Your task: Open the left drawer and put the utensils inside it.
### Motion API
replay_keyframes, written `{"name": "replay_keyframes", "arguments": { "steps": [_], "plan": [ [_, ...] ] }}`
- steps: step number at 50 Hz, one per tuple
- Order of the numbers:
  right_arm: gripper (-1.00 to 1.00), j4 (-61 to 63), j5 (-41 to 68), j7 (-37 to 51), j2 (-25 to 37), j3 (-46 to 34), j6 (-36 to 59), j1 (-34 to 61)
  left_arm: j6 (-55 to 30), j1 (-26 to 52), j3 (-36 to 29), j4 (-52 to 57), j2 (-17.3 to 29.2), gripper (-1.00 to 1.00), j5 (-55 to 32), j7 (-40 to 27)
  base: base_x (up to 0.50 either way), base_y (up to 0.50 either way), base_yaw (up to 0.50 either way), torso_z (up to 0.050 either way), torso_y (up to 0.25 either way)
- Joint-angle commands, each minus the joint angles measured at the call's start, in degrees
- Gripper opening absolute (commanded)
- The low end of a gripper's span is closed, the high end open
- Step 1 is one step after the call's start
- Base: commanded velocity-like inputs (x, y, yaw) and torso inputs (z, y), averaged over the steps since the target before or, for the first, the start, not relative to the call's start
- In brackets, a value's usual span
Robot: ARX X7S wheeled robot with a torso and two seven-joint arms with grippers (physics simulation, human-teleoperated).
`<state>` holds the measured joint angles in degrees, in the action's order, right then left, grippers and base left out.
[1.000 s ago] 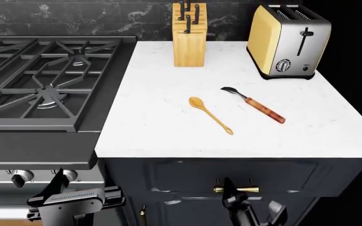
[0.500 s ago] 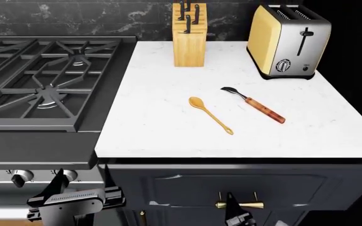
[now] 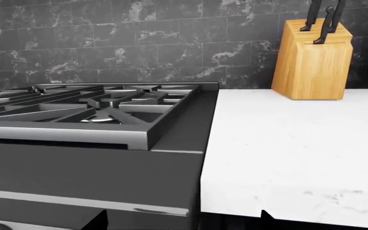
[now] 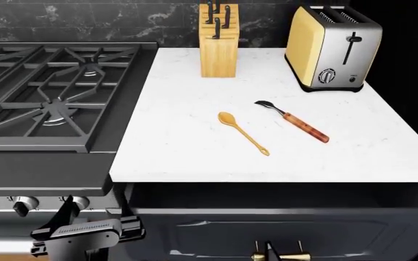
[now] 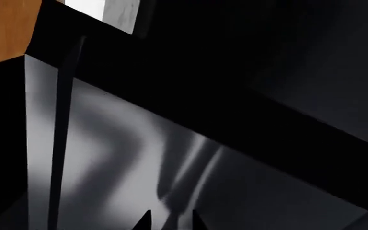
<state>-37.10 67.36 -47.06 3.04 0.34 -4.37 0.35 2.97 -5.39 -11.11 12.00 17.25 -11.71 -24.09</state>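
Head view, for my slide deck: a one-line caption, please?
Drawer partly open below the counter; wooden spoon and knife not yet inside.

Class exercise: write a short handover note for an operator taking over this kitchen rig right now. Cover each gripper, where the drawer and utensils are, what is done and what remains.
Right gripper: at the drawer's brass handle, mostly out of frame; grip cannot be confirmed.
Left gripper: low in front of the stove, holding nothing; jaw state unclear.
Left drawer: partly pulled out, a dark gap showing under the counter edge.
Wooden spoon and knife: side by side, apart, on the white counter.
Done: drawer partly open.
Left: finish opening if needed, then put both utensils inside.
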Motion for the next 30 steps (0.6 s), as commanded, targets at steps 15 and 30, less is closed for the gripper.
{"name": "replay_keyframes", "arguments": {
  "steps": [15,30],
  "plan": [
    [-1.00,-8.15,-0.26,-7.05,0.73,-5.03,-2.70,-7.43,-0.03,-0.11,-0.69,0.22,0.29,1.00,0.37,-0.69,0.00,0.00,0.00,0.000,0.000],
    [-1.00,-10.48,-0.42,-11.84,1.56,-5.96,-4.25,-10.21,0.08,-0.67,-0.77,0.98,0.60,1.00,0.37,-1.21,0.00,0.00,0.00,0.000,0.000]
  ]
}}
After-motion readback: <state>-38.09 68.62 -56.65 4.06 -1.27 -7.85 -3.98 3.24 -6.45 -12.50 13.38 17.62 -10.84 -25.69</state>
